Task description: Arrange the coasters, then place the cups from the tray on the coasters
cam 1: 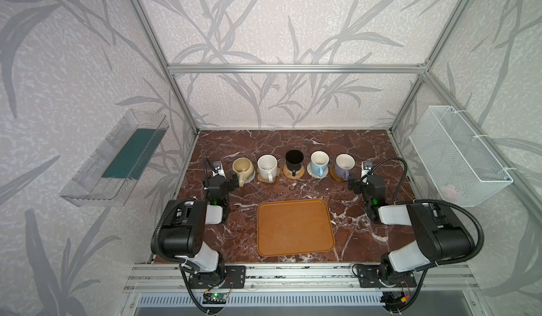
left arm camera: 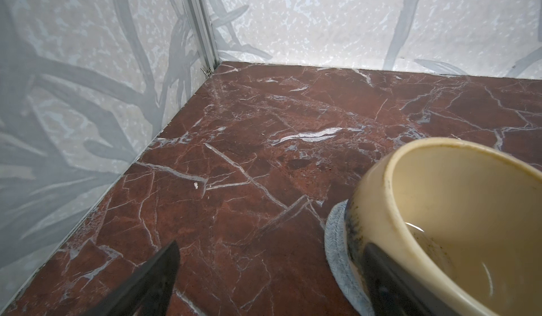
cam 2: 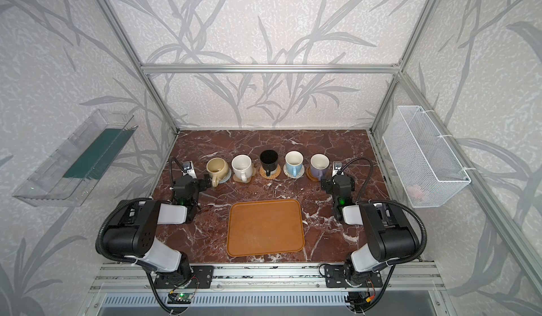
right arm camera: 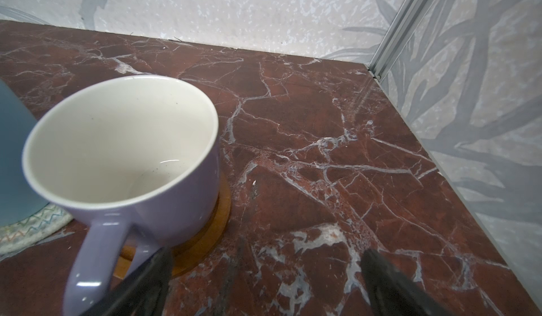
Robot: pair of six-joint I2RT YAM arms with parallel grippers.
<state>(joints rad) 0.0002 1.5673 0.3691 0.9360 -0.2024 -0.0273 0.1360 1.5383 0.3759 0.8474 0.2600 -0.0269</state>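
Red-brown veined marble worktop (cam 1: 293, 141) carries one row a little behind its middle, from left edge to right edge:
- rounded beige-yellow mug (cam 1: 242, 167) on grey-blue round coaster (cam 1: 250, 179)
- speckled white mug (cam 1: 267, 166) on tan paw-shaped coaster (cam 1: 262, 179)
- black mug (cam 1: 294, 159) on golden woven rattan coaster (cam 1: 299, 173)
- light blue mug (cam 1: 319, 162) on whitish woven rope coaster (cam 1: 310, 171)
- lavender mug (cam 1: 344, 165) on brown wooden disc (cam 1: 335, 176)

Large orange-brown rectangular tray (cam 1: 294, 226) lies centred near the front edge. Left gripper (left arm camera: 271, 247) and right gripper (right arm camera: 268, 253) stand at the row's ends, jaws wide, holding nothing.

We see five mugs (cam 1: 294, 159) upright in a row, each on its coaster (cam 1: 300, 172), behind the orange-brown tray (cam 1: 296, 226).
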